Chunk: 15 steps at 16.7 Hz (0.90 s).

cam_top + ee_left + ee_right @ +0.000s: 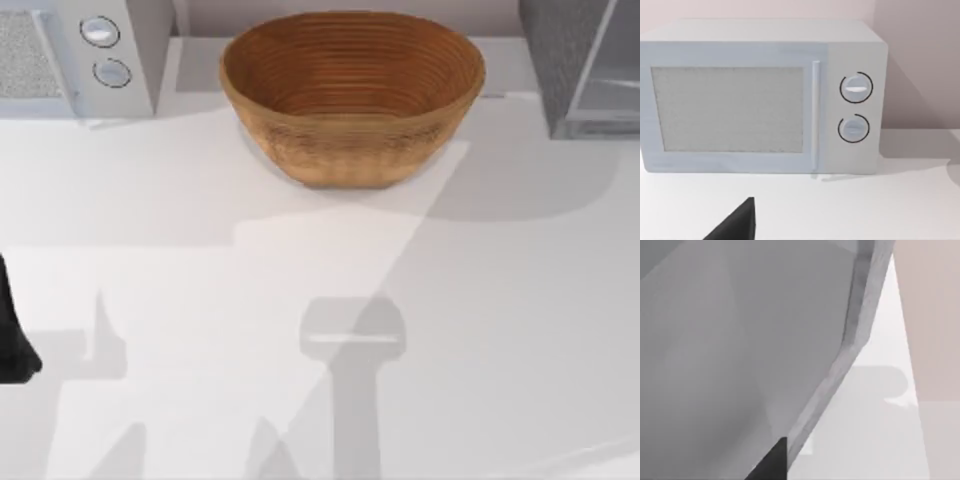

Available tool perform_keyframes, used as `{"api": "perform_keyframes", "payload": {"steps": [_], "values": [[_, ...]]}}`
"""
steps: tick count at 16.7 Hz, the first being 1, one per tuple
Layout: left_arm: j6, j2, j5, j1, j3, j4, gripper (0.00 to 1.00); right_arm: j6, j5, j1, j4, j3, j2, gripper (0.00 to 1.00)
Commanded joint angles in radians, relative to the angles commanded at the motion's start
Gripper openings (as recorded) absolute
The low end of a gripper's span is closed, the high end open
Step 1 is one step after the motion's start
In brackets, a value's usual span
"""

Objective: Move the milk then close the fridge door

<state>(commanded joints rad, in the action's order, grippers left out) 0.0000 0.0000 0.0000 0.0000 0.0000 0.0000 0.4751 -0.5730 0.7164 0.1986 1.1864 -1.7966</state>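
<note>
The milk is out of view. The fridge stands at the back right of the table as a dark grey speckled cabinet (558, 55) with the pale grey fridge door (612, 62) beside it. In the right wrist view the fridge door (740, 345) is a smooth grey panel very close to the camera, its edge running diagonally. My right gripper (777, 466) is right up against that panel, and a single dark fingertip (774, 460) shows. My left gripper (740, 227) hangs low over the table in front of the microwave, at the table's left edge.
A large woven basket (352, 95) stands at the back centre. A light grey microwave (85, 55) with two round dials (856, 107) sits at the back left. The dark left arm (12, 335) pokes in at the left edge of the white table (320, 300).
</note>
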Motion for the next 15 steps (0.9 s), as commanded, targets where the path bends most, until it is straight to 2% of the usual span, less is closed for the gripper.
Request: {"api": "perform_keyframes", "payload": {"steps": [8, 15], "values": [[0.0, 0.0, 0.0, 0.0, 0.0, 0.0, 1.0, -0.214, 0.23, -0.308, -0.139, -0.088, 0.092, 1.0], [0.0, 0.0, 0.0, 0.0, 0.0, 0.0, 1.0, -0.433, 0.497, -0.643, -0.256, -0.197, 0.161, 1.0]]}}
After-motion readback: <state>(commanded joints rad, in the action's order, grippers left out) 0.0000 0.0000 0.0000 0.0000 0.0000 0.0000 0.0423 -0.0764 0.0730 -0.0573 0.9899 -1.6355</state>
